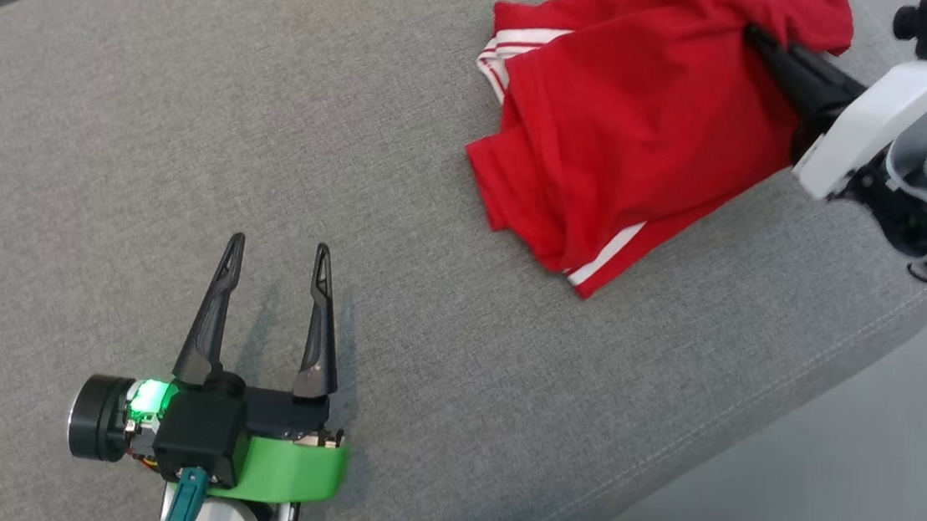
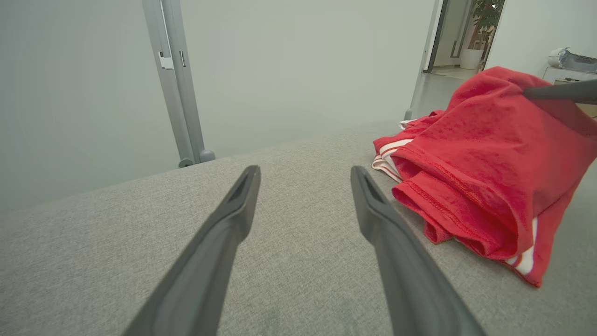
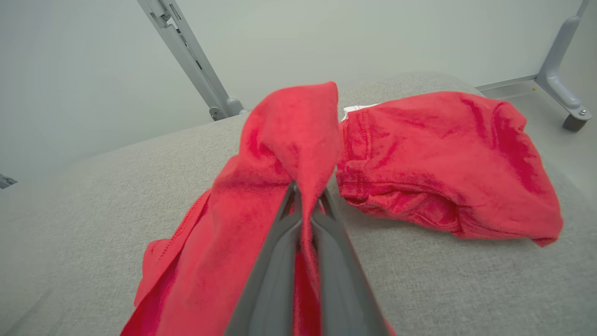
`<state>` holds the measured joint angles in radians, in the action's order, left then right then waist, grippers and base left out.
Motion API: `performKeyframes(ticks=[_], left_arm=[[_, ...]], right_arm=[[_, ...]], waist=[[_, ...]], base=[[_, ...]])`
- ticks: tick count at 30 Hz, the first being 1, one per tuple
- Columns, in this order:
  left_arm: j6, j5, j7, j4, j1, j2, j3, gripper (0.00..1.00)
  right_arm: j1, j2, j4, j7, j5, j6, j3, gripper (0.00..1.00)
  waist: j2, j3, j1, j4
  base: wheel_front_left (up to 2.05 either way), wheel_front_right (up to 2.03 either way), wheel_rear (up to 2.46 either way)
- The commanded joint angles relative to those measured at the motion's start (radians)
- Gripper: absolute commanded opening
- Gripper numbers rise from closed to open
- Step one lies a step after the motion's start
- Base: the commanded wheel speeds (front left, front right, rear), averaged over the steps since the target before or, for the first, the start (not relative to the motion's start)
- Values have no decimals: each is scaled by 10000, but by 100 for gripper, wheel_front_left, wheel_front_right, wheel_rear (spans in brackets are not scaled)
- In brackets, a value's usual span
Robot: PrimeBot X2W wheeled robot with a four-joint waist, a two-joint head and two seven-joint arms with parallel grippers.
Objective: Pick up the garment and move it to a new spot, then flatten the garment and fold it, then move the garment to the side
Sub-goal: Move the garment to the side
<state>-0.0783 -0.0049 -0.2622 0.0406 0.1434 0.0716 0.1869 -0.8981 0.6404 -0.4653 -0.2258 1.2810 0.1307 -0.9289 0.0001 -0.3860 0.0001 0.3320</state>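
Note:
The garment point(image 1: 635, 111) is red cloth with white stripes at its hems, crumpled at the upper right of the grey cushion point(image 1: 169, 152). My right gripper point(image 1: 754, 33) reaches in from the right and is shut on a fold of it, which stands lifted into a peak. In the right wrist view the garment point(image 3: 298, 140) is pinched between the closed fingers point(image 3: 280, 242). My left gripper point(image 1: 278, 247) hovers open over bare cushion at the lower left, well clear of the cloth. From the left wrist view the garment point(image 2: 480, 163) lies to the right of the spread fingers point(image 2: 228, 214).
The cushion's front edge point(image 1: 697, 441) runs diagonally at the lower right, with pale floor point(image 1: 867, 460) beyond it. A grey metal post point(image 2: 177, 84) with a caster stands behind the cushion against a pale wall. A doorway with a potted plant point(image 2: 480, 28) shows at the far right.

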Motion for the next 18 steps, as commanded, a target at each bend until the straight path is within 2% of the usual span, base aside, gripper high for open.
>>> performKeyframes(ticks=[1, 3, 11, 18], left_arm=[[-31, 78, -18, 151, 323, 112, 25, 100], [-32, 87, -18, 203, 399, 136, 40, 100], [6, 180, -20, 576, 839, 307, 162, 100], [67, 156, -20, 686, 966, 382, 246, 100]], right_arm=[[-592, 247, -91, -26, -18, -2, 47, 0], [-814, 381, -149, -26, 1, -2, 71, 0], [-2228, 1591, -565, 131, 46, -4, 162, 0], [-2671, 2535, -1167, 144, 332, -4, 458, 0]], waist=[[-1, -791, -1, -458], [-1, -913, -1, -537], [-1, -1732, -1, -1086], [-1, -2037, -1, -1317]], base=[[0, 0, 0], [0, 0, 0], [0, 0, 0], [0, 0, 0]])
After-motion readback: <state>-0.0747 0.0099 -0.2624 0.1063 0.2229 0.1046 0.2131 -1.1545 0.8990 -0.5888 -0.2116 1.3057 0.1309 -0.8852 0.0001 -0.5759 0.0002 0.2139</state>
